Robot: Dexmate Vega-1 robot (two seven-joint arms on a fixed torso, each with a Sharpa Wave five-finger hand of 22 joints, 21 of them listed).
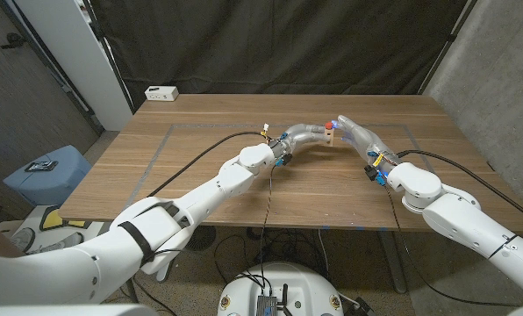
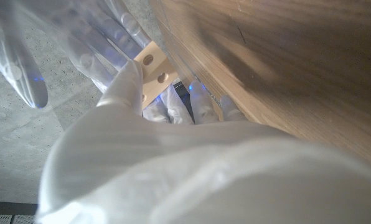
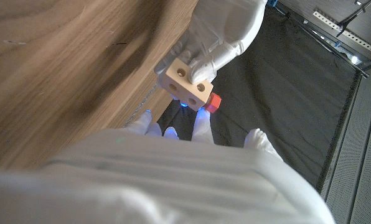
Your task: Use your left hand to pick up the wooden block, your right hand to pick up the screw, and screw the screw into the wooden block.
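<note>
My left hand (image 1: 304,137) holds the pale wooden block (image 1: 329,136) above the middle of the table. In the right wrist view the wooden block (image 3: 187,84) shows round holes, and the left hand (image 3: 226,31) grips it from behind. The red screw (image 3: 212,102) sticks out of one side of the block. My right hand (image 1: 356,133) reaches in from the right with its fingers (image 3: 201,118) just short of the screw head and the thumb well apart. The left wrist view shows the block (image 2: 153,73) in my left hand (image 2: 142,155) and the right hand (image 2: 23,56) blurred, fingers spread.
The wooden table (image 1: 200,158) carries grey tape lines. A white power strip (image 1: 161,92) lies at its far left corner. Black cables run along both arms. A blue stool (image 1: 46,171) stands off the table's left side.
</note>
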